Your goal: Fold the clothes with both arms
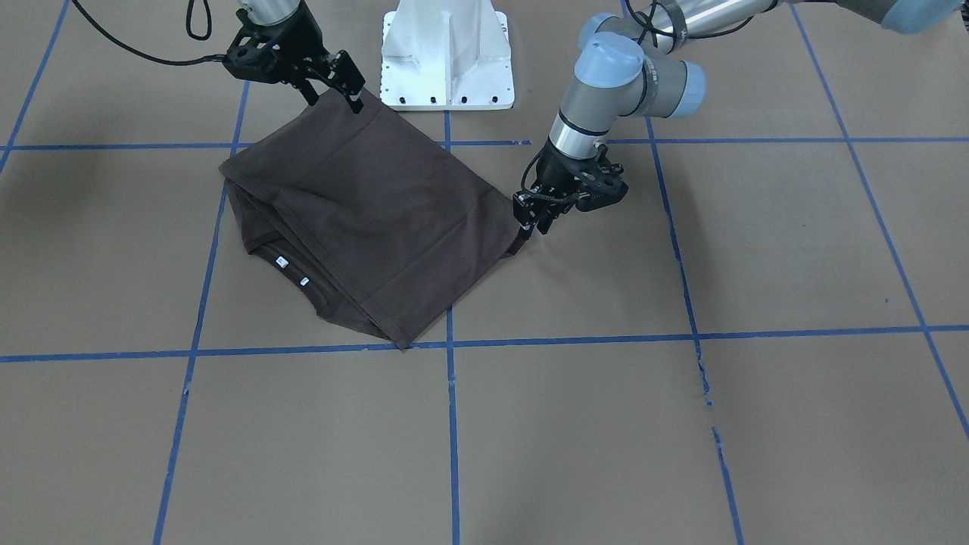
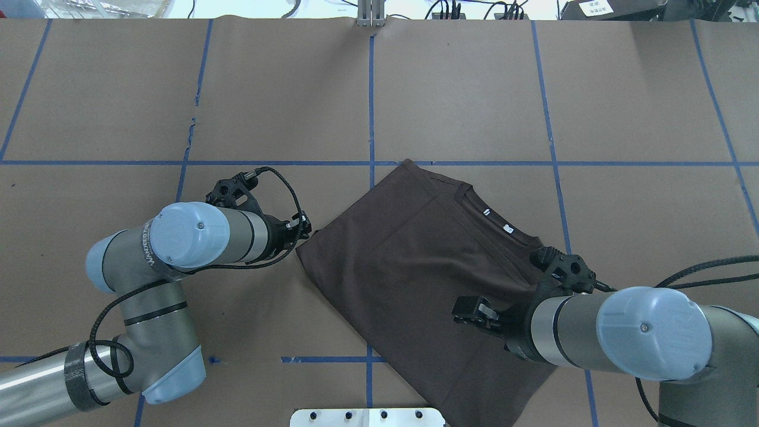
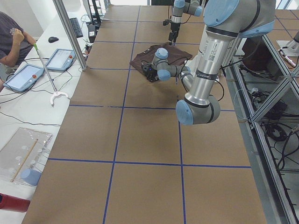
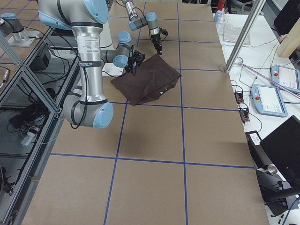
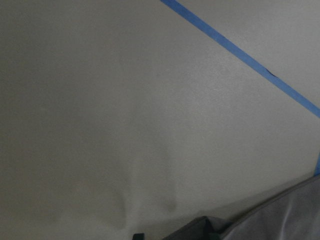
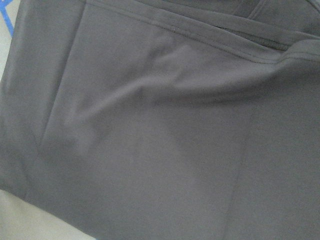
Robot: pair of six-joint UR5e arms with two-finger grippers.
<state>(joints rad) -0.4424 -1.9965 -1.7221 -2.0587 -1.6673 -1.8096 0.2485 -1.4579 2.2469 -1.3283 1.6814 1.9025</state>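
Note:
The dark brown-grey T-shirt [image 1: 378, 219] lies folded flat on the brown table, its collar and white neck tags [image 1: 281, 262] on the side away from me. It also shows in the overhead view [image 2: 415, 279]. My left gripper [image 1: 532, 227] is low at the shirt's corner, its fingers slightly apart and just touching the edge; it also shows from overhead [image 2: 307, 228]. The left wrist view shows only table and a bit of cloth [image 5: 290, 215]. My right gripper [image 1: 331, 97] is open and empty, raised over the shirt's corner nearest my base [image 2: 471, 311]. Cloth [image 6: 160, 125] fills its wrist view.
The white bolted pedestal [image 1: 447, 53] stands just behind the shirt. Blue tape lines [image 1: 452, 424] grid the table. A person [image 3: 9, 37] sits past the far edge by control tablets [image 3: 23, 77] and a metal post [image 3: 70, 32].

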